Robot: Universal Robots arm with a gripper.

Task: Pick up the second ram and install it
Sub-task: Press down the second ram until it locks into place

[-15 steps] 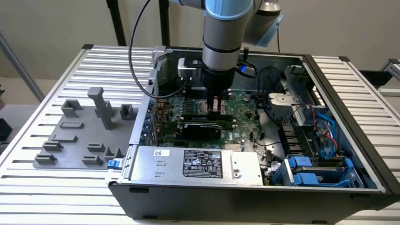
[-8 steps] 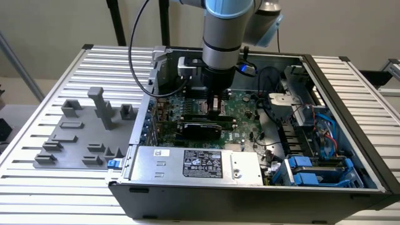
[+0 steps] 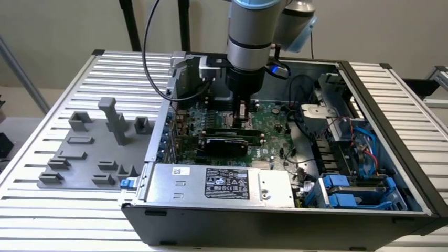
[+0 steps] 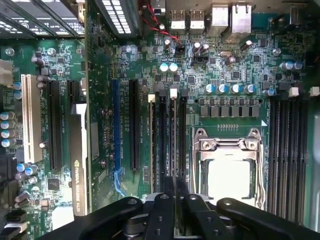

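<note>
— One stick in hand, then?

— I think so. The black tool (image 4: 175,192) looks clenched on the second ram (image 4: 174,150), a long, thin dark-green circuit-board stick seen edge-on. It sits over the long black memory slots (image 4: 162,145), just beside the silver metal processor socket (image 4: 227,170).

— And where is that in the whole rig?

— Deep in the open dark-grey computer case (image 3: 280,220) on the ribbed metal counter (image 3: 70,220), towards the case's far wall.

— What makes this step go well?

— In my judgement, alignment. The stick's edge should run parallel to one slot and be centred over it, not straddling two. It should stay level, so both ends seat together, and the press should be straight down. A tilt could jam it or stress the green motherboard (image 4: 100,75). Whether it touches the slot, I can't tell.
</note>
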